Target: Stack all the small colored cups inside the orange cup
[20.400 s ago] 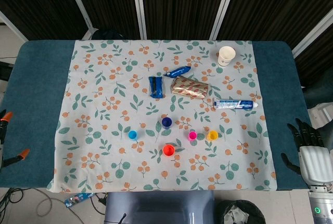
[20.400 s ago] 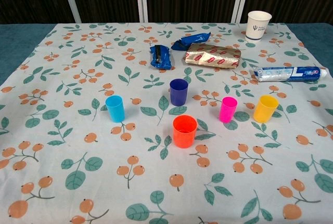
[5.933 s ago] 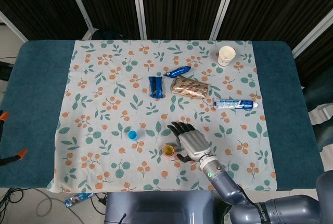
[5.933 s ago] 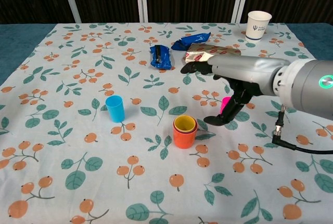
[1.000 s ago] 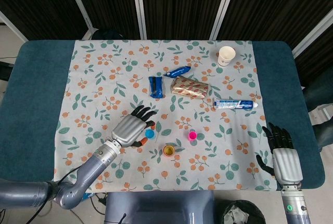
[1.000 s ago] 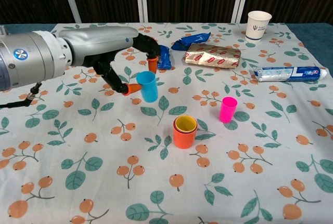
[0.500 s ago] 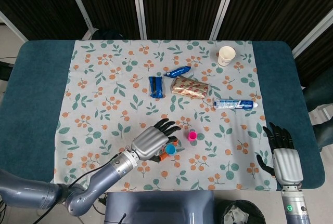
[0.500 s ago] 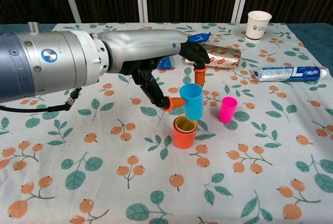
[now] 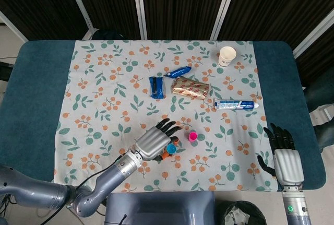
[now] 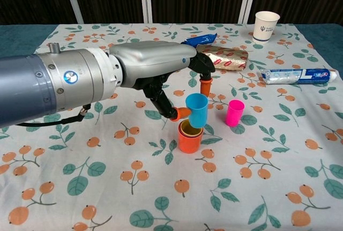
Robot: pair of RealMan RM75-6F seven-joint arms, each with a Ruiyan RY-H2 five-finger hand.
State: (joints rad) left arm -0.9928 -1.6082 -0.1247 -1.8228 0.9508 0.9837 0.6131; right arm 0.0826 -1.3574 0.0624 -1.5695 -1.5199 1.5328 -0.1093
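Note:
The orange cup (image 10: 189,140) stands near the table's front middle with a yellow cup nested inside it. My left hand (image 10: 170,74) pinches the light blue cup (image 10: 196,110) between thumb and a finger, its base just above the orange cup's right rim. In the head view the light blue cup covers most of the orange cup (image 9: 165,155) and peeks out beside the left hand. The pink cup (image 10: 233,112) stands upright to the right, also visible from the head view as the pink cup (image 9: 192,136). My right hand (image 9: 284,157) hangs empty, fingers spread, over the table's right front corner.
Behind the cups lie a blue snack bar (image 9: 156,87), a blue wrapper (image 9: 178,72), a foil packet (image 9: 190,88) and a toothpaste tube (image 9: 234,105). A white paper cup (image 9: 227,56) stands at the back right. A floral cloth (image 9: 104,79) covers the table.
My left hand has carried the light blue cup rightward from the left of the table and now lowers it, slightly left, onto the orange cup's rim. The right hand stays still.

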